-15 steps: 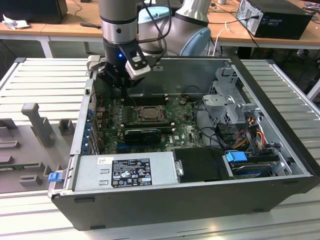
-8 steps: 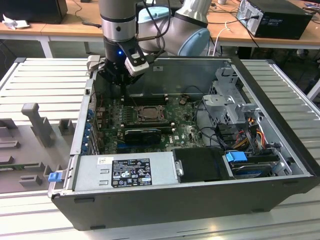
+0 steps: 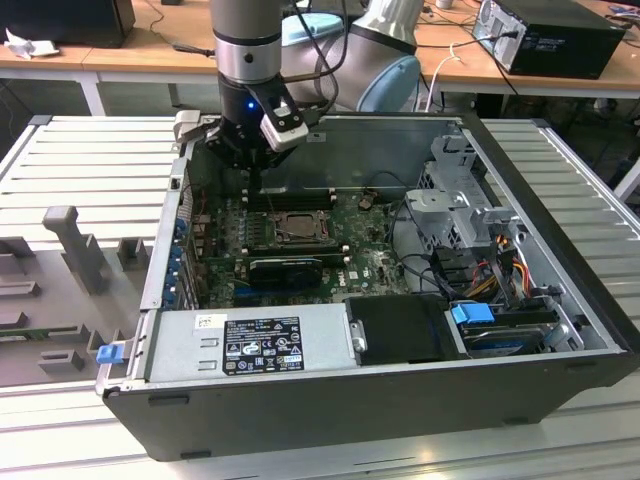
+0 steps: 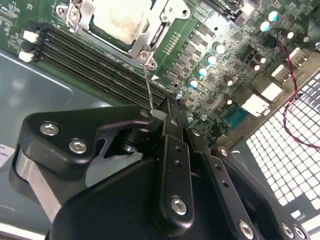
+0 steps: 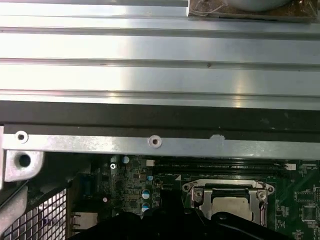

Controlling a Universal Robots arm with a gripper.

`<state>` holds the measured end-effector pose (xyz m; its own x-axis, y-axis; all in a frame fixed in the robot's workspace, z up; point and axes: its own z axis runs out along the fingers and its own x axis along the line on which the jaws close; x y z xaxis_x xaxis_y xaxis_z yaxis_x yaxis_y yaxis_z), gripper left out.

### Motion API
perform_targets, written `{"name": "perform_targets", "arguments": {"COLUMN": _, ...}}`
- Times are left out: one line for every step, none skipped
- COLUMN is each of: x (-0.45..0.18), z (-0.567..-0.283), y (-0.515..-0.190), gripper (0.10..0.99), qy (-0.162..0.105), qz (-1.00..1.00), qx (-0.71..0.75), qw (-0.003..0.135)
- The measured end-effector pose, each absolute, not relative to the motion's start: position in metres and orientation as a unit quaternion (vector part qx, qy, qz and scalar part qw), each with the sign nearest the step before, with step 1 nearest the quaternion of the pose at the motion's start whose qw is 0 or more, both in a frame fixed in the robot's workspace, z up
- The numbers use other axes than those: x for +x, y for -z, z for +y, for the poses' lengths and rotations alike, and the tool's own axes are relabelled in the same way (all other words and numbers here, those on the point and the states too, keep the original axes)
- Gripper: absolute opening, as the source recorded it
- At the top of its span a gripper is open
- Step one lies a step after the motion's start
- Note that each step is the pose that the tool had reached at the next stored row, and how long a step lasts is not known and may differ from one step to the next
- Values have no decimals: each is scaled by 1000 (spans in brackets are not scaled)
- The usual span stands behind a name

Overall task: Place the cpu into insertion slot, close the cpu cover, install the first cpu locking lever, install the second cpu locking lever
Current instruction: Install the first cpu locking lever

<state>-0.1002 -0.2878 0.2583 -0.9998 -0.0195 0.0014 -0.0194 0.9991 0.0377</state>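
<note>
Second wrist view: my gripper clamps the thin cpu locking lever standing up beside the closed cpu cover.

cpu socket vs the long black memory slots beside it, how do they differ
The cpu socket is square; the memory slots are long, narrow strips. The socket has a shiny metal frame around a pale silver chip; the slots are plain black. The socket is single; the slots lie several side by side. Both sit on the green board.
</note>
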Motion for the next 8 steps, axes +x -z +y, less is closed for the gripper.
{"name": "perform_targets", "arguments": {"x": -98, "z": -288, "y": -258, "gripper": 106, "qy": 19, "qz": -1000, "qx": 10, "qw": 1}}
{"name": "perform_targets", "arguments": {"x": -93, "z": -288, "y": -258, "gripper": 106, "qy": 19, "qz": -1000, "qx": 10, "qw": 2}}
{"name": "perform_targets", "arguments": {"x": -90, "z": -288, "y": -258, "gripper": 106, "qy": 19, "qz": -1000, "qx": 10, "qw": 3}}
{"name": "perform_targets", "arguments": {"x": -86, "z": -288, "y": -258, "gripper": 106, "qy": 19, "qz": -1000, "qx": 10, "qw": 4}}
{"name": "perform_targets", "arguments": {"x": -82, "z": -288, "y": -258, "gripper": 106, "qy": 19, "qz": -1000, "qx": 10, "qw": 5}}
{"name": "perform_targets", "arguments": {"x": -79, "z": -288, "y": -258, "gripper": 106, "qy": 19, "qz": -1000, "qx": 10, "qw": 6}}
{"name": "perform_targets", "arguments": {"x": -76, "z": -288, "y": -258, "gripper": 106, "qy": 19, "qz": -1000, "qx": 10, "qw": 7}}
{"name": "perform_targets", "arguments": {"x": -73, "z": -288, "y": -258, "gripper": 106, "qy": 19, "qz": -1000, "qx": 10, "qw": 7}}
